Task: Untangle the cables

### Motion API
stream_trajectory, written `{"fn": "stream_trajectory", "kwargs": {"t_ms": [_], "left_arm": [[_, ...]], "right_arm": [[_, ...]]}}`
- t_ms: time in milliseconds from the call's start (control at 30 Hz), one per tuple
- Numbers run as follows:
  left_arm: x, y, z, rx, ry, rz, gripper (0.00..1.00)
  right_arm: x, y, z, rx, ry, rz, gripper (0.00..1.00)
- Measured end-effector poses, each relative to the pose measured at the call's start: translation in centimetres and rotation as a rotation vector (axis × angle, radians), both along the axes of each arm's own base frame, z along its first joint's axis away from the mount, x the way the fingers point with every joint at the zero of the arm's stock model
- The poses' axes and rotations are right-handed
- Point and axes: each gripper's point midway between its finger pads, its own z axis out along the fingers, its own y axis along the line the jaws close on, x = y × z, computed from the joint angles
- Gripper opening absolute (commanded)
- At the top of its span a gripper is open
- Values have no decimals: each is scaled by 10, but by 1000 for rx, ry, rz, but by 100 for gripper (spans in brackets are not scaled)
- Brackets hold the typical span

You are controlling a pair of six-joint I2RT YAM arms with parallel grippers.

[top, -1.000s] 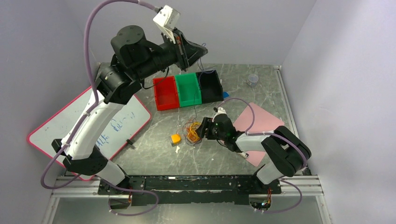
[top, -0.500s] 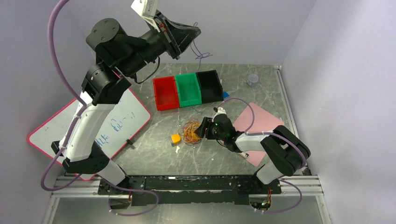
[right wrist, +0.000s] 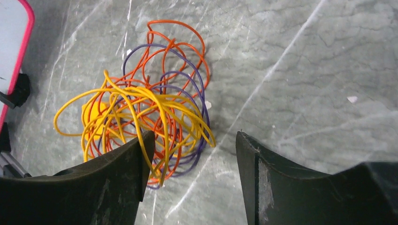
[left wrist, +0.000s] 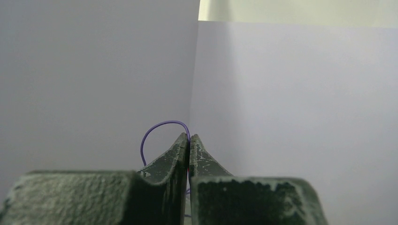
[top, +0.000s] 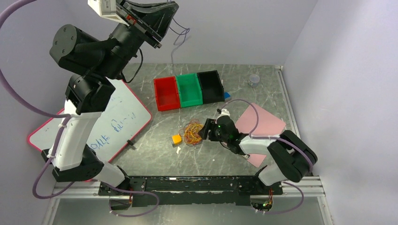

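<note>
The cables (top: 191, 132) are a small tangle of orange, yellow and purple wires on the table's middle, also in the right wrist view (right wrist: 141, 112). My right gripper (top: 202, 132) is low beside the tangle's right edge and open (right wrist: 192, 140); its left finger (right wrist: 126, 164) touches the outer loops and yellow loops lie between the jaws. My left gripper (top: 164, 21) is raised high near the back wall, shut on a thin purple wire (top: 180, 35) that dangles free of the tangle. The left wrist view shows the jaws closed (left wrist: 189, 137) on that purple wire (left wrist: 157, 127).
Red (top: 166, 93), green (top: 189, 90) and black (top: 210, 86) bins stand in a row at the back. A whiteboard (top: 108, 126) lies left, a pink sheet (top: 263, 123) right. A yellow block (top: 176, 138) sits just left of the tangle. A small cup (top: 254, 80) stands at the back right.
My left arm has swung up and to the left, carrying the purple wire clear of the bins. The right gripper has stayed open at the tangle.
</note>
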Motion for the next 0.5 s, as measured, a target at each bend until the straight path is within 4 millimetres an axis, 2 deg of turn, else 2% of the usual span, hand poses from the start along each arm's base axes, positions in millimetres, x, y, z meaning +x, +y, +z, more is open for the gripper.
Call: {"fn": "stream_trajectory", "kwargs": {"t_ms": [100, 233, 333, 500], "left_arm": [[3, 1, -8, 15, 8, 20, 7], [15, -7, -26, 57, 40, 40, 7], [28, -16, -51, 112, 92, 61, 7], [53, -26, -94, 193, 192, 122, 7]], "right_arm": [[-6, -7, 8, -17, -12, 8, 72], [-5, -9, 44, 9, -93, 21, 75], [-2, -11, 80, 38, -176, 19, 77], [3, -18, 125, 56, -266, -15, 78]]}}
